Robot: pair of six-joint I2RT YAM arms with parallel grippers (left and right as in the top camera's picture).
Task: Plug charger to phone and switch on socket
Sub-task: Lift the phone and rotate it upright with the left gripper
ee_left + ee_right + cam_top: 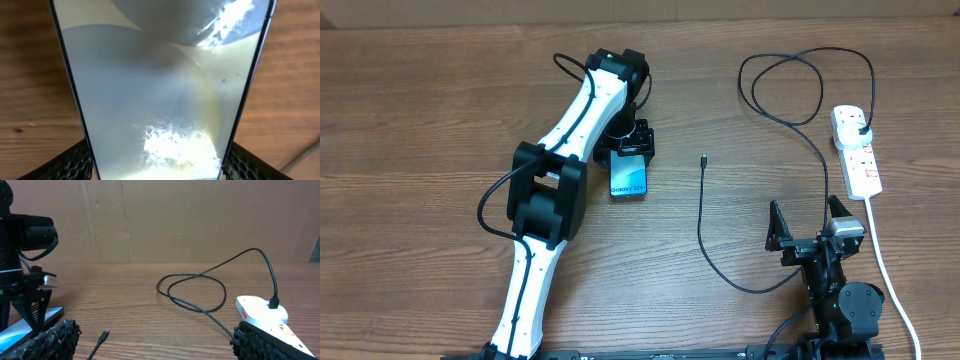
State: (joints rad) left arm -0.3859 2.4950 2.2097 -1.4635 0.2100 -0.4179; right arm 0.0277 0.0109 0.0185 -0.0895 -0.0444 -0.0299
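The phone (630, 180) is held just above the table with its light blue screen up and "Galaxy S24+" at its near end. My left gripper (627, 150) sits over its far end, a finger against each long edge. In the left wrist view the phone (160, 85) fills the frame between the fingers (160, 167). The charger's connector tip (704, 160) lies loose right of the phone. Its black cable (720, 275) loops to a plug (860, 128) seated in the white socket strip (860, 165). My right gripper (808, 222) is open and empty, near the cable.
The strip's thick white cord (890, 280) runs toward the table's front right corner. The cable makes a loop (790, 90) at the back. In the right wrist view the connector tip (102, 337) lies between my open fingers (155, 345), with the strip (260, 311) at the right.
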